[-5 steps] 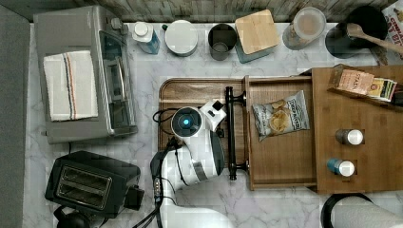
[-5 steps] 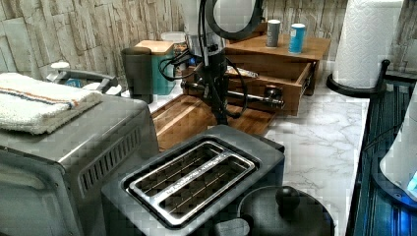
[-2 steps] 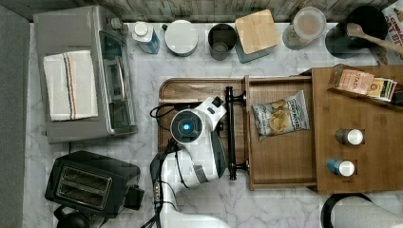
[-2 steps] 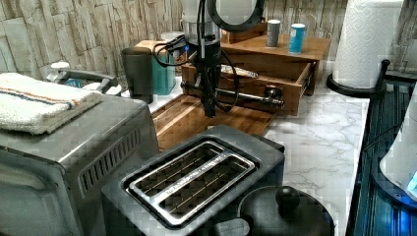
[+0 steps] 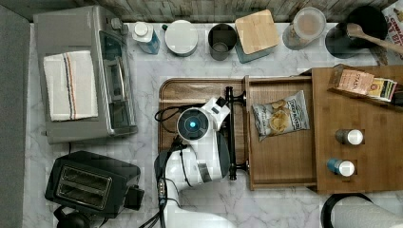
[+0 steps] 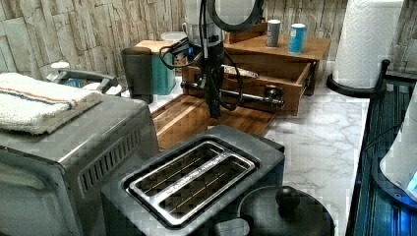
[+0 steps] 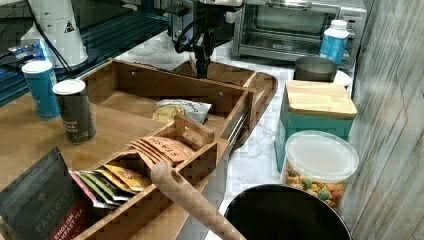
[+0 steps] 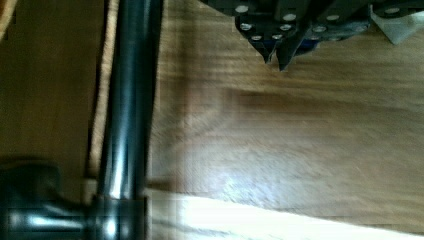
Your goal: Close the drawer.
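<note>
The drawer (image 5: 280,161) is a light bamboo box that stands pulled out of the cabinet, with a chips bag (image 5: 280,116) lying inside. Its black bar handle (image 5: 231,142) runs across the front. In the top view my wrist (image 5: 192,124) hangs over the walnut tray, just left of the handle. My gripper (image 6: 215,112) points straight down in front of the handle (image 6: 251,97), close to it and apart from it. In the wrist view the gripper (image 8: 275,59) is shut on nothing, above the tray wood and beside the handle (image 8: 130,100).
The walnut tray (image 5: 190,90) lies under the gripper. A toaster (image 5: 90,185) and a toaster oven (image 5: 81,76) stand at the top view's left. Jars and canisters line the back wall. The cabinet top (image 5: 361,156) carries two bottles and tea boxes.
My arm has shifted slightly toward the drawer handle. The drawer stands where it was.
</note>
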You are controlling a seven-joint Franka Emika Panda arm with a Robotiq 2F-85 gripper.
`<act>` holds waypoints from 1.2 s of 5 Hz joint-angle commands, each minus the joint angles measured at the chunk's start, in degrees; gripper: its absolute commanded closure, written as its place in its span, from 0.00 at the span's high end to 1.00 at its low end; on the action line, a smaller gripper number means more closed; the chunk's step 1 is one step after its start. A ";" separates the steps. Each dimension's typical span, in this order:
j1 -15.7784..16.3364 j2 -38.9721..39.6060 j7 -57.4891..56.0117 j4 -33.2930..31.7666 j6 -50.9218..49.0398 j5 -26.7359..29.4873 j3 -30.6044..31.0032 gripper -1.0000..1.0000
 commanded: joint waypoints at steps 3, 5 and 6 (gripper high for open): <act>-11.54 -4.43 -19.73 3.84 1.01 6.29 -5.80 0.00; -13.52 -2.41 -21.70 5.91 2.10 6.98 -10.45 0.00; -14.92 -2.10 -23.44 8.25 -1.05 6.67 -12.11 0.00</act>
